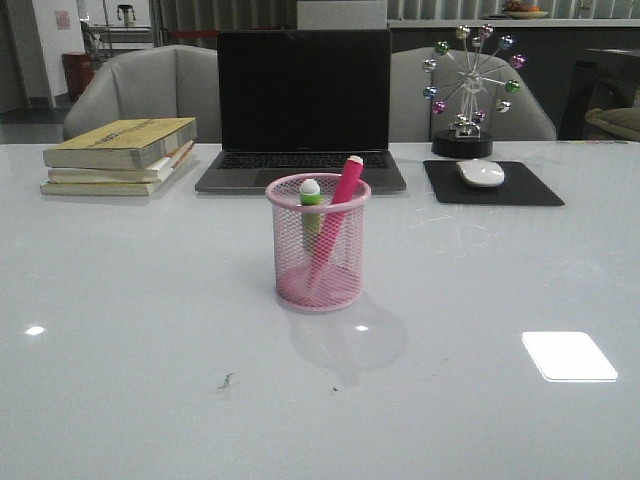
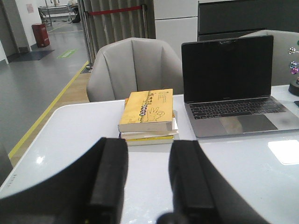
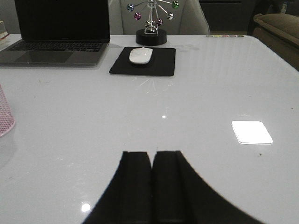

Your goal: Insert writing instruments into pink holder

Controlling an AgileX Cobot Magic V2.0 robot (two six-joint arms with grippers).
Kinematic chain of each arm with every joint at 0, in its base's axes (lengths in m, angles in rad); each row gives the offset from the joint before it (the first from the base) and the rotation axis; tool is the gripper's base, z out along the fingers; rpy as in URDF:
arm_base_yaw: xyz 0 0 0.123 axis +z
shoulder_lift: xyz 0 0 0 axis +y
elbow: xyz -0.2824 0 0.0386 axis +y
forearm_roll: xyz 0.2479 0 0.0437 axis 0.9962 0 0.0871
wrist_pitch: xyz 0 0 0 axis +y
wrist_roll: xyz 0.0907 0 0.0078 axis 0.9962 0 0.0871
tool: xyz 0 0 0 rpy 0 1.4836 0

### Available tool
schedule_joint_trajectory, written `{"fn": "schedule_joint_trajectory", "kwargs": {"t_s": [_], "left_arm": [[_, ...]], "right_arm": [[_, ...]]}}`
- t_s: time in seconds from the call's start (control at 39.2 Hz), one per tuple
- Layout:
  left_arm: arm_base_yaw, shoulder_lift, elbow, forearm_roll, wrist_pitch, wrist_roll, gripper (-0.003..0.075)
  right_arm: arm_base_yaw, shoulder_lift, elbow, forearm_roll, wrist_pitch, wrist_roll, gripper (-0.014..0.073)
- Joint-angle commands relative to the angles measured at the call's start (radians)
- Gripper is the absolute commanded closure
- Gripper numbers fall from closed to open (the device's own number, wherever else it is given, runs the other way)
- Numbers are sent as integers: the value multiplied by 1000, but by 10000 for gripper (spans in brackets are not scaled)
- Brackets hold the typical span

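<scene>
Pink holder (image 1: 318, 243): mid-table, before laptop (image 1: 304, 108) | green marker (image 1: 311, 205), pink marker (image 1: 337, 228): both inside, upright-leaning | my left gripper (image 2: 148, 175): parted, empty | my right gripper (image 3: 152, 186): closed, empty | task: apparently complete, nothing left.

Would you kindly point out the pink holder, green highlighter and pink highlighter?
pink holder (image 1: 318, 272), front view, mesh wall.
green highlighter (image 1: 311, 196), front view, upper end.
pink highlighter (image 1: 348, 180), front view, upper barrel.
</scene>
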Motion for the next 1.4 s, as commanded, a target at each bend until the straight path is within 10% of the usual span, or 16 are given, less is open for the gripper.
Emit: {"fn": "schedule_joint_trajectory", "kwargs": {"t_s": [0.0,1.02,1.38], "left_arm": [[1,-2,-28,-8,-76,0,409],[-1,-132,0,60,-76,-3,409],[-1,-400,96,308,-76,-343,409]], "right_arm": [[-3,-13,1,0,-75,-4,538],[-3,-13,1,0,-75,-4,538],[-3,-13,1,0,-75,-4,538]]}}
